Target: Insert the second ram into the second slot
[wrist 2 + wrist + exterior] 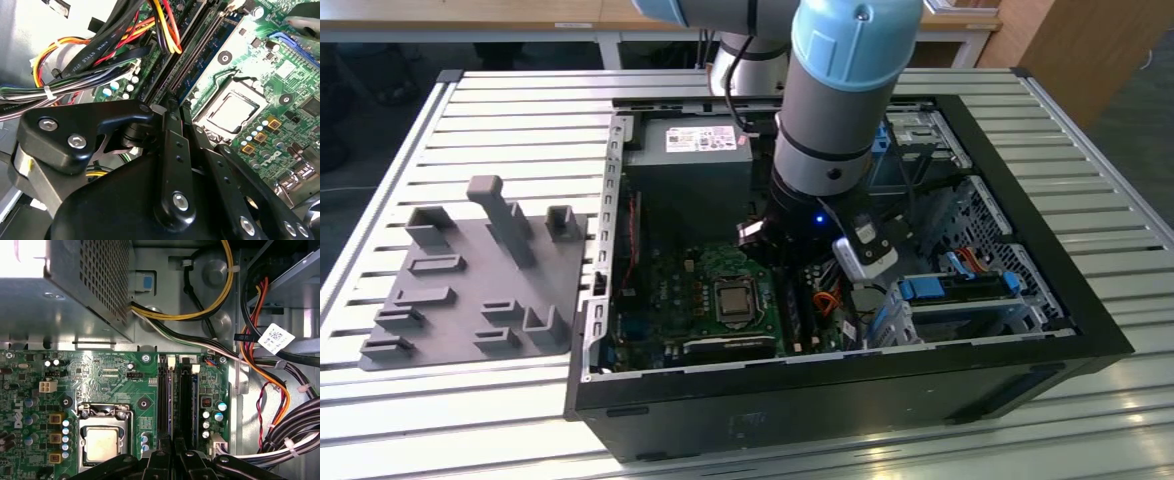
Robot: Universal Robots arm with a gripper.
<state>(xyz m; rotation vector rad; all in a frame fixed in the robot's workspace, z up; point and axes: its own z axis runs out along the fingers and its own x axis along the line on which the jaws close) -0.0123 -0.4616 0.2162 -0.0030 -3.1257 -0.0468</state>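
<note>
Gripper: the gripper (173, 444) is reaching down into the open computer case (854, 420). Its fingers are sitting close together with only a thin gap, tips right at one end of the memory slots (163, 400).
Task item: the second ram (171, 400) is showing as a thin bluish strip, edge-on, running along the slot line straight out from between the fingertips. Cannot tell whether the fingers are pinching it or only touching it.
Arm: the grey-and-blue arm (841, 100) is coming down over the motherboard (680, 290), covering much of the slot area in the exterior view.
Surface: the case is lying open side up on a slatted metal bench (494, 120).
Room: pale wooden furniture (480, 12) is standing behind the bench.
Nearby: the processor socket (102, 442) is sitting just beside the slots, and the perforated grey power supply (75, 290) is lying beyond it.
In the way: orange, yellow and black cables (260, 365) are crowding the other side of the slots, near the fingers.
Off to the side: a grey fixture plate (454, 300) with upright posts is lying on the bench at the exterior view's left, well apart from the gripper.
</note>
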